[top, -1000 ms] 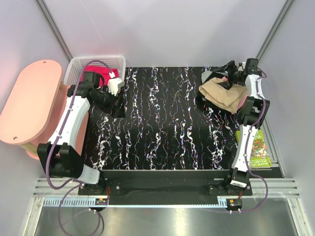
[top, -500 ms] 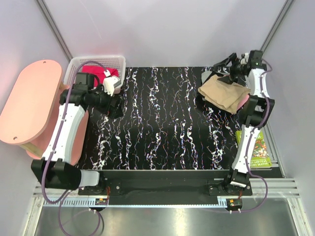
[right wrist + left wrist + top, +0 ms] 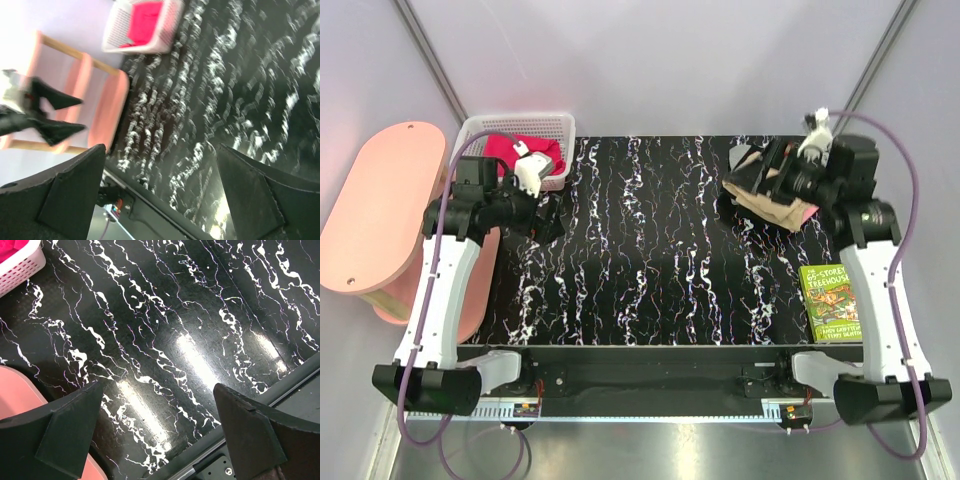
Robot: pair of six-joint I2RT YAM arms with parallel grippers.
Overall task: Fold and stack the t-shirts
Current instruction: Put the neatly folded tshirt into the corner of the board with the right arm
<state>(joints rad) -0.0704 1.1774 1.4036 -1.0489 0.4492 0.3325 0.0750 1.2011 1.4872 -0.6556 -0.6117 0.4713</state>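
Observation:
A stack of shirts lies at the table's back right: the tan-beige shirt (image 3: 772, 204) on top, a pink shirt (image 3: 807, 212) peeking out at its right edge and black cloth (image 3: 730, 200) at its left. The magenta-red shirt (image 3: 505, 150) lies in the white basket (image 3: 520, 121); it also shows in the right wrist view (image 3: 145, 22). My right gripper (image 3: 752, 178) (image 3: 161, 150) hovers over the stack, open and empty. My left gripper (image 3: 546, 216) (image 3: 157, 390) is open and empty above the table's left side, in front of the basket.
The black marbled table (image 3: 650, 250) fills the middle. A green paperback book (image 3: 834, 301) lies at the right edge. A pink stool (image 3: 380, 205) stands left of the table, and its edge shows in the left wrist view (image 3: 15, 395). The basket's corner (image 3: 20, 265) is at that view's top left.
My right arm has swung outward and up, uncovering the book, and its gripper now points left over the stack. My left arm has risen a little.

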